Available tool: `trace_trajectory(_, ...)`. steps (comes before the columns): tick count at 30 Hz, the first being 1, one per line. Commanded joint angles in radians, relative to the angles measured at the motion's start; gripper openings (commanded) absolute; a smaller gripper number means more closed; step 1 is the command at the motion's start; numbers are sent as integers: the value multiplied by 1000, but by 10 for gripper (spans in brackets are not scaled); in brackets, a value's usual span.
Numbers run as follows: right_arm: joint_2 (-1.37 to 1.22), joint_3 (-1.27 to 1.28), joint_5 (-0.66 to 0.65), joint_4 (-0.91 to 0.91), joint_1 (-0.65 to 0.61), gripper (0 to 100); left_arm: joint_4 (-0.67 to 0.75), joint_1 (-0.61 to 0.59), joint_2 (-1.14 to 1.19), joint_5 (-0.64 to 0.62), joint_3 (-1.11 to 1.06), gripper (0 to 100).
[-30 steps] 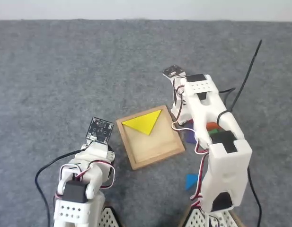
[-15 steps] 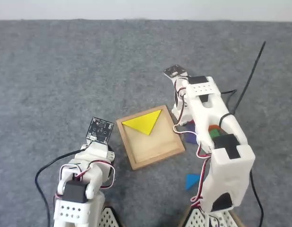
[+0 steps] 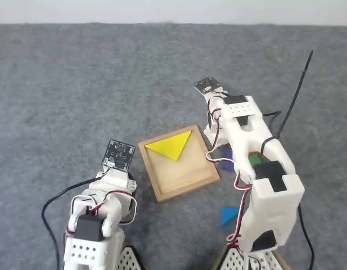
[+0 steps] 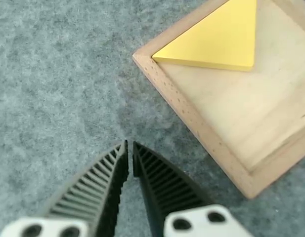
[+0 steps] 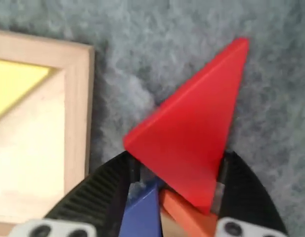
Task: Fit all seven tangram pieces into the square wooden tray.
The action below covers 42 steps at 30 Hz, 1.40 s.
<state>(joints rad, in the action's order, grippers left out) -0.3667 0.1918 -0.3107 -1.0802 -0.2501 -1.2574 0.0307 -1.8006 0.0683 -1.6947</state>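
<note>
The square wooden tray (image 3: 162, 191) lies mid-table with a yellow triangle (image 3: 169, 146) flat in its far corner. In the right wrist view my right gripper (image 5: 176, 160) is shut on a red triangle (image 5: 192, 128), one finger on each of its sides, just outside the tray's rim (image 5: 78, 98). Under the red triangle lie a blue piece (image 5: 140, 212) and an orange piece (image 5: 184, 217). My left gripper (image 4: 130, 145) is shut with nothing in it, over the carpet a short way from the tray's corner (image 4: 142, 57).
Loose pieces lie beside the right arm (image 3: 246, 129): a purple one (image 3: 225, 163), a green one (image 3: 255, 159), an orange one (image 3: 253, 151) and a blue triangle (image 3: 228, 214) nearer the arm's base. Grey carpet covers the table all around.
The right arm has shifted slightly to the right and toward its base. The left arm, the tray and the yellow triangle have not moved.
</note>
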Motion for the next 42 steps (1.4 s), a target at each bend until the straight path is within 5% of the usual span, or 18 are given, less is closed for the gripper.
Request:
trace_trajectory(1, 59, -6, 38, 22, 18, 208, -5, -8, -18, 2, 10, 19)
trace_trajectory(32, 157, -12, 230, 21, 130, 143, -5, -8, -18, 2, 10, 19)
trace_trajectory(39, 145, -112, 330, 16, -2, 340, -5, -8, -18, 2, 10, 19)
trace_trajectory(42, 136, -133, 397, 28, -48, 333, -5, -8, -18, 2, 10, 19)
